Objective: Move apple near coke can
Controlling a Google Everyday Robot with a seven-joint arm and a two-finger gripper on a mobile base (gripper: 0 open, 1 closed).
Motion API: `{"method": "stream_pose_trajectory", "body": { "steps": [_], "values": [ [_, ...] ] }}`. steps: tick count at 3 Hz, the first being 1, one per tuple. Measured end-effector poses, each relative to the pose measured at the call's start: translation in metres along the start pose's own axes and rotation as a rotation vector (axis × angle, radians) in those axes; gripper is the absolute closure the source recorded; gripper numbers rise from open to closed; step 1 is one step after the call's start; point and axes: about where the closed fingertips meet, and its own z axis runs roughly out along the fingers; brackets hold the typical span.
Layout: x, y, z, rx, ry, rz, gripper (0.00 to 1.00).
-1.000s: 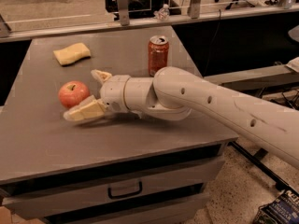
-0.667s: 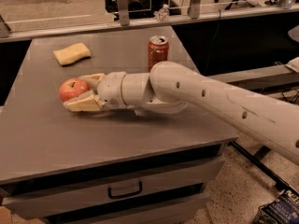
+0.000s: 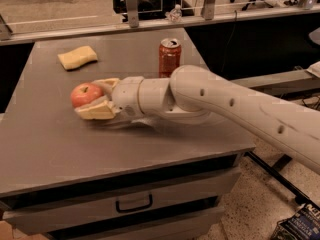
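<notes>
The red-pink apple (image 3: 83, 93) sits at the left-middle of the grey table (image 3: 55, 144). My gripper (image 3: 95, 96) reaches in from the right and has the apple between its two pale yellow fingers (image 3: 97, 111), one behind it and one in front. The fingers look closed against the apple, which seems slightly raised off the table. The red-orange coke can (image 3: 169, 57) stands upright at the back of the table, to the right of the apple and just behind my arm (image 3: 210, 99).
A yellow sponge (image 3: 77, 57) lies at the back left of the table. A drawer with a handle (image 3: 134, 203) is under the front edge. A rail (image 3: 150, 21) with a crumpled bottle runs behind the table.
My gripper stayed at the apple, and its fingers have come in against the apple. The can and sponge have not moved.
</notes>
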Motion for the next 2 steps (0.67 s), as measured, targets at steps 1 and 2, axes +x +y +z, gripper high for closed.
{"method": "stream_pose_trajectory", "body": {
  "steps": [1,2],
  "values": [
    [0.014,-0.01,-0.077,0.217,0.091,0.046,1.0],
    [0.026,-0.012,-0.124,0.358,0.141,0.087,1.0]
  ]
}}
